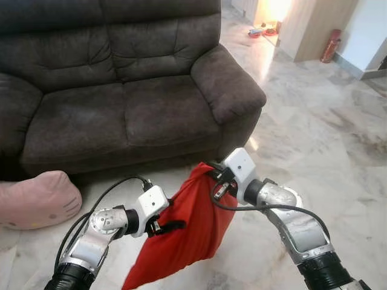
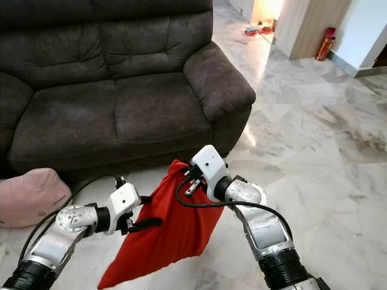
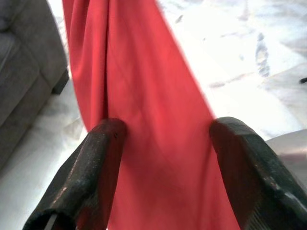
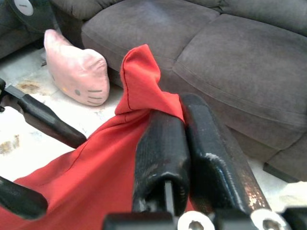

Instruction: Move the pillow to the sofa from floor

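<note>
The red pillow (image 1: 181, 232) was off the floor (image 1: 314, 127) at its top and hung limp between the two arms, just in front of the sofa (image 1: 121, 109). So the pick-up looked done, or nearly so. Its lowest corner ran out at the bottom edge of the left eye view, so I could not tell whether that corner cleared the floor. The carry over the front edge of the seat and the release onto a cushion remained. The seat was bare and near, slightly to the robot's left of the pillow.

The right gripper (image 4: 184, 122) had its fingers pressed together on the pillow's top corner, with a fold of red cloth standing up above the fingertips. It bore the weight, by the look of how the cloth draped down from that point.

The left gripper (image 3: 165, 158) was lower, at the pillow's left side. Its fingers (image 3: 98, 167) stood wide apart with the red cloth lying between them. The cloth seemed to brush the fingers, though the wrist view was too close to be sure, and they were not clamped on it.

A pink cushion (image 1: 36, 199) lay on the floor by the sofa's left end, well apart from both grippers.
</note>
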`<state>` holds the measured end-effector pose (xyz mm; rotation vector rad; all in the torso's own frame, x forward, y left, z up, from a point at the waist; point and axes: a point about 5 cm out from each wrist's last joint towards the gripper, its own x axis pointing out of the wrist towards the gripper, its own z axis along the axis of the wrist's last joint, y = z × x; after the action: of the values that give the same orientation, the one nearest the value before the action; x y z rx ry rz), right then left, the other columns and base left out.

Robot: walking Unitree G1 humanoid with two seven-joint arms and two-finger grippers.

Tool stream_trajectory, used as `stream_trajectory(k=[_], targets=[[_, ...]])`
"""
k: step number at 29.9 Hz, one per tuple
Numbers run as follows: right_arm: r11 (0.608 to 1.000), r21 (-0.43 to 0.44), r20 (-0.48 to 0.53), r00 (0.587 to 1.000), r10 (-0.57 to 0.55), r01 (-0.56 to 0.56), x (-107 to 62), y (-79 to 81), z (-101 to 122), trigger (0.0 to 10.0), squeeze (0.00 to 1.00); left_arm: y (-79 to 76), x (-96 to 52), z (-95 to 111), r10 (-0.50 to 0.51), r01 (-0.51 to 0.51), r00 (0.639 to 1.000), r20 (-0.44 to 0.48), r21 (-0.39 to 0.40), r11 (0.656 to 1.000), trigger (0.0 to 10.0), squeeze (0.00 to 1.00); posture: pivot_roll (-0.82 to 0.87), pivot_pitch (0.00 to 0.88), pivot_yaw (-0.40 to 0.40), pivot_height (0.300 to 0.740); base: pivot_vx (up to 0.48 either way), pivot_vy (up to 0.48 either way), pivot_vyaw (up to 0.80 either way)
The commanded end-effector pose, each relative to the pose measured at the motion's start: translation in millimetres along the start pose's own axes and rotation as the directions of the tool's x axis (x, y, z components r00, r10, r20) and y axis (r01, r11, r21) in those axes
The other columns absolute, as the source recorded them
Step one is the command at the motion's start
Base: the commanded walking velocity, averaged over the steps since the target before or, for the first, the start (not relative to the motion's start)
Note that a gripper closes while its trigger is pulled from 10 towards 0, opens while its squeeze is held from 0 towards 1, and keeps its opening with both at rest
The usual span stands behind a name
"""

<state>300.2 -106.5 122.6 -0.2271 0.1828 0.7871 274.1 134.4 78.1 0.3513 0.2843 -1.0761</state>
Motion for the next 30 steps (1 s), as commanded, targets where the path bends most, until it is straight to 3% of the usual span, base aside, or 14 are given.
stream_trajectory(k=[1,10,25,28,30], targets=[[0.997,-0.072,0.134,0.991,0.008,0.001,1.4,-3.3,34,10.0,0.00,3.4,-5.9,7,-0.002,0.001,1.000,0.024,0.009,1.000,10.0,0.00,0.10,0.038,-0.017,0.740,0.000,0.000,0.00],[0.997,-0.078,0.129,0.992,0.007,0.003,1.4,-4.2,33,10.0,0.00,13.9,-12.8,26,0.043,-0.048,0.997,0.057,0.091,0.995,10.0,0.00,0.10,0.033,-0.019,0.740,0.000,0.000,0.00],[0.997,-0.081,0.131,0.991,0.016,-0.005,2.7,-2.4,34,10.0,0.00,11.9,6.4,42,0.027,-0.037,0.990,0.135,0.074,0.997,10.0,0.00,0.10,0.032,-0.017,0.740,0.000,0.000,0.00],[0.997,-0.079,0.132,0.991,0.016,-0.005,2.9,-2.0,34,10.0,0.00,15.2,10.4,35,0.087,-0.096,0.992,0.087,0.109,0.989,10.0,0.00,0.10,0.034,-0.015,0.740,0.000,0.000,0.00],[0.997,-0.078,0.134,0.991,0.015,-0.004,3.0,-1.8,34,10.0,0.00,25.0,13.5,23,0.218,-0.217,0.976,0.017,0.167,0.962,10.0,0.00,0.10,0.036,-0.015,0.740,0.000,0.000,0.00]])
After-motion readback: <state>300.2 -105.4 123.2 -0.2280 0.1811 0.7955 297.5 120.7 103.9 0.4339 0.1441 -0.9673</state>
